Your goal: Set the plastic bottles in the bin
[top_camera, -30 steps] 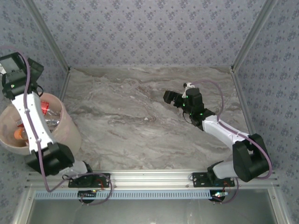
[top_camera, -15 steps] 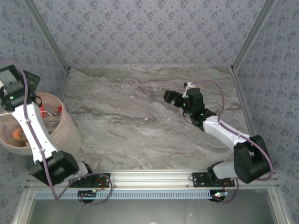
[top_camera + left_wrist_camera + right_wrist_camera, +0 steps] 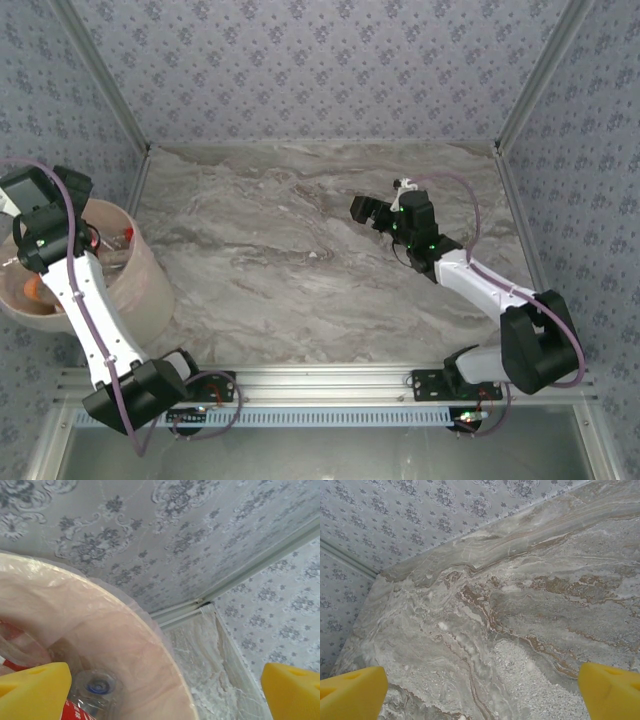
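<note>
The bin (image 3: 143, 283), a wide pale pink bucket, stands at the table's left edge. Plastic bottles lie inside it: a red-labelled one (image 3: 126, 236) and an orange one (image 3: 34, 289) in the top view. In the left wrist view a clear bottle with a blue cap (image 3: 98, 687) and a red label (image 3: 76, 712) rest against the bin wall (image 3: 125, 645). My left gripper (image 3: 50, 218) hangs over the bin's back part, open (image 3: 165, 692), with nothing between its yellow fingertips (image 3: 35, 690). My right gripper (image 3: 381, 206) hovers open over bare marble (image 3: 482, 692), holding nothing.
Patterned walls close the table on the left, back and right. The back left corner post (image 3: 200, 602) is close beyond the bin. A metal rail (image 3: 320, 385) runs along the near edge by the arm bases.
My left arm has swung and its gripper has drawn back towards the near side over the bin, still open. The right arm has not moved.
</note>
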